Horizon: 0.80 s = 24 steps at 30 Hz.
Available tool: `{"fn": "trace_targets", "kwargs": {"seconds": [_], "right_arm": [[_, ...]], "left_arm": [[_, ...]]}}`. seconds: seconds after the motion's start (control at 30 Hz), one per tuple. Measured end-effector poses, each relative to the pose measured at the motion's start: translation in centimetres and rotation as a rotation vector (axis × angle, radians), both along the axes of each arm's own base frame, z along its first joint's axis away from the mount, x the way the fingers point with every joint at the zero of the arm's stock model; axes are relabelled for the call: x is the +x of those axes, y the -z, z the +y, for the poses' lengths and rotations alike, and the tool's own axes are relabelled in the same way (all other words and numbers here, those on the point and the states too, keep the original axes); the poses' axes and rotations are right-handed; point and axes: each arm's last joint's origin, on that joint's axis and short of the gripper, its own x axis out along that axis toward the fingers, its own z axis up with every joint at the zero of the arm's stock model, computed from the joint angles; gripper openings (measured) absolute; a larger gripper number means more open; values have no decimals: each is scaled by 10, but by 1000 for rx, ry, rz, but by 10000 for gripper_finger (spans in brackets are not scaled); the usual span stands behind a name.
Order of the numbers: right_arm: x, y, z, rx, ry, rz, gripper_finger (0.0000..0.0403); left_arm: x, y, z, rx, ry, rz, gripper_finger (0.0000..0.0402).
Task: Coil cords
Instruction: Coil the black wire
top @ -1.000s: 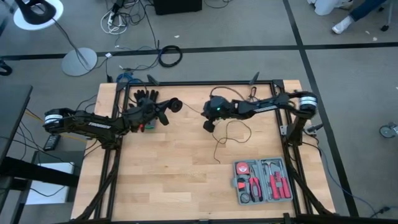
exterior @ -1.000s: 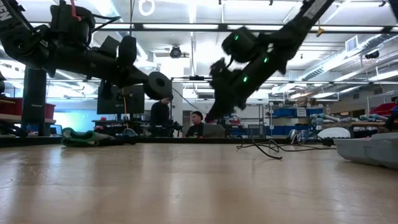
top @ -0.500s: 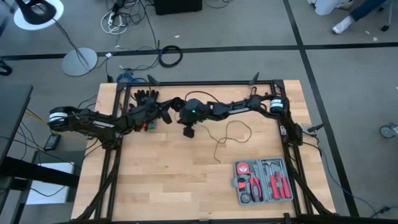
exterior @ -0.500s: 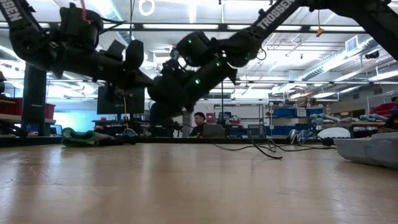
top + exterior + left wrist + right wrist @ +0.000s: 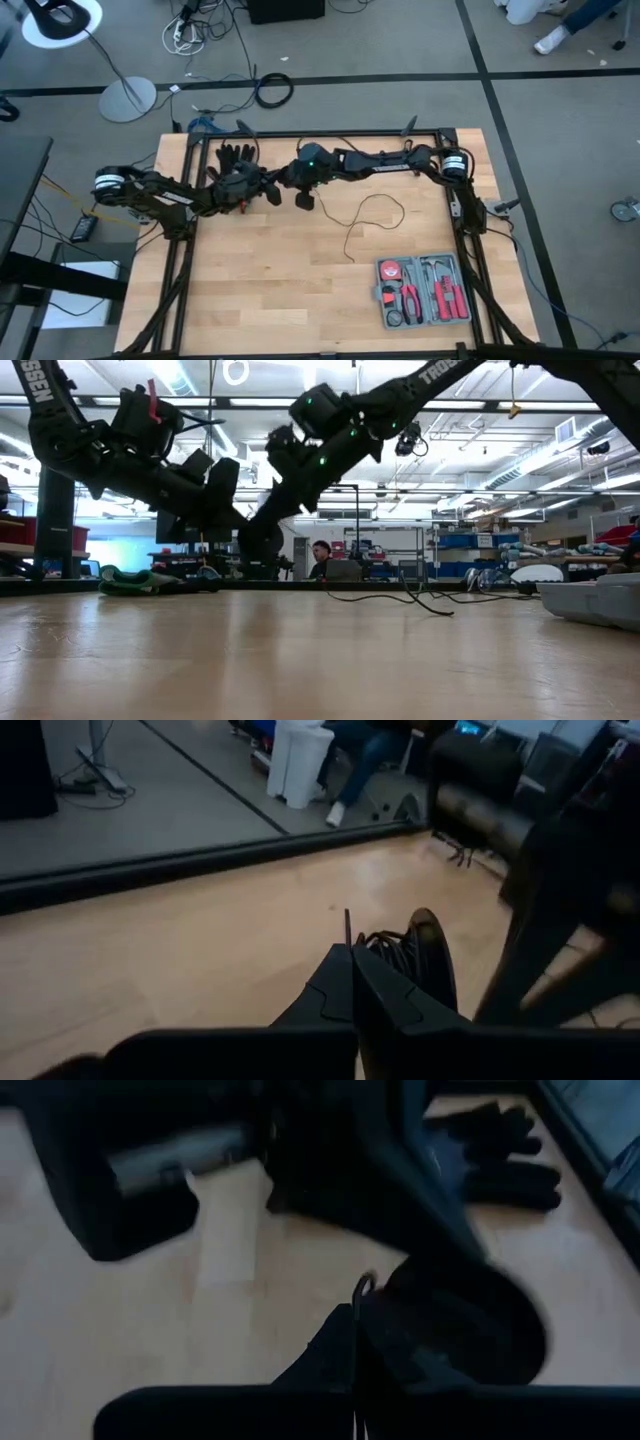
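Observation:
The thin black wire (image 5: 372, 203) lies slack in loops on the wooden table (image 5: 280, 290), right of centre. Its round black disc (image 5: 432, 958) stands on edge at my left gripper's tips, with turns of wire (image 5: 385, 946) beside it. My left gripper (image 5: 271, 188) is shut at the disc, clear of the table's far left part. My right gripper (image 5: 304, 198) reaches across from the right and is shut on the wire just beside the disc (image 5: 470, 1325). In the low view both grippers (image 5: 222, 490) (image 5: 265, 520) are above the table. My left gripper holds the disc at its rim (image 5: 412, 970) between its shut fingers, coming level from the table's left side. The disc is lifted clear and stands on edge; the fingers hide the exact place of contact. My right gripper pinches the wire (image 5: 360, 1288) between its two fingertips, close to the disc. The fingers come from the table's right, slanting down. A small loop of wire stands above the tips; the rest trails slack to the table (image 5: 350, 240).
A black glove (image 5: 238, 155) lies at the table's far edge behind the left gripper, also in the right wrist view (image 5: 495, 1155). A grey open tool case (image 5: 424, 290) with red-handled tools sits at the near right. A person sits in the room beyond the table (image 5: 320, 558).
My right gripper has swept toward the table's left edge, from the middle right to the disc at my left gripper, bringing the wire with it. The wire's loops on the table have stayed in about the same place. My left gripper has moved slightly right and tipped down with the disc.

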Motion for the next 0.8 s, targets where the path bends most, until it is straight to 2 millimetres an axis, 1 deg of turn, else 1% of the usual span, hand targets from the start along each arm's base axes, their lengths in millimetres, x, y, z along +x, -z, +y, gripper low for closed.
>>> {"fn": "trace_targets", "kwargs": {"seconds": [0.13,0.27,0.37,0.47,0.53,0.63,0.73,0.8], "right_arm": [[-6,-15,-6,-2,15,-9,0],[-16,-12,-17,-10,94,77,0],[-24,-17,-24,-25,146,117,2],[-33,-9,-30,0,172,211,10],[-37,-4,-32,9,183,257,17],[-40,4,-32,8,184,271,27],[-42,11,-29,32,165,273,37],[-42,18,-24,70,145,263,43]], "left_arm": [[1,0,-1,-10,40,-3,0],[1,0,-2,-21,72,-1,0],[1,0,-2,-24,83,-6,0],[2,-2,-2,-25,101,-33,0],[3,-5,-3,-25,145,-65,0],[5,-8,-4,-29,199,-104,0],[5,-11,-4,-28,199,-146,0],[5,-13,-4,-18,180,-164,0]]}}
